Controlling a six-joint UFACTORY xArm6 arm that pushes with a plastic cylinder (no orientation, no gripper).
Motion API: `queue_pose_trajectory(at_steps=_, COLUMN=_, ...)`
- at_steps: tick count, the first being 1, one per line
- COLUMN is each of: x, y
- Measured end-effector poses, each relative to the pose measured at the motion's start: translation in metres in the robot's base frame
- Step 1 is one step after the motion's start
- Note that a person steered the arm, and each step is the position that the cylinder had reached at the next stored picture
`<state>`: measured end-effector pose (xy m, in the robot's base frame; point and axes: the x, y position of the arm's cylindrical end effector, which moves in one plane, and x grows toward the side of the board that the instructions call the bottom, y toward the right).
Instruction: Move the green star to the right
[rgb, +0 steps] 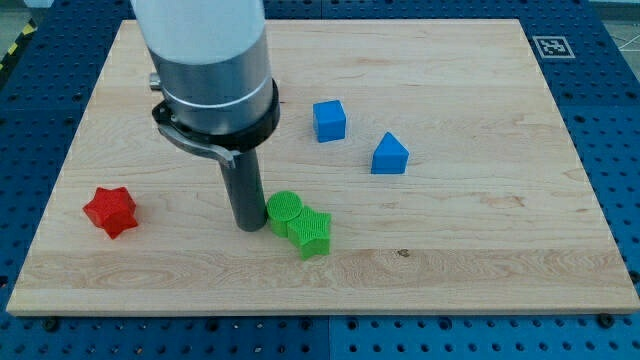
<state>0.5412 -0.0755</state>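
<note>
While the push is under way, here is the scene from biggest thing to smallest:
Board: wooden board (480, 250), pale, carrying every block.
Arm: grey and white arm (205, 70) standing over the view's upper left, ending in the dark rod.
Pincer: none fitted, so no wide, narrow or holding state applies; only my tip (249, 227) works, down on the wood.
Green star (311, 232): low centre, touching the green round block (284, 208), which sits between it and my tip.
Others: blue cube (329, 120), blue wedge-like block (390, 154), red star (110, 210), all well apart.
Step done well: likely push rightward through the round block, aiming slightly lower so the star does not slip off toward the view's bottom.
</note>
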Motion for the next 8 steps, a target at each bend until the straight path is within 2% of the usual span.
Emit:
queue_pose_trajectory(at_steps=1, x=0.023, y=0.001)
queue_pose_trajectory(at_steps=2, x=0.027, y=0.024)
queue_pose_trajectory(at_steps=6, x=0.016, y=0.207)
queue_pose_trajectory(at_steps=7, x=0.016, y=0.233)
queue_pose_trajectory(at_steps=8, x=0.029, y=0.218)
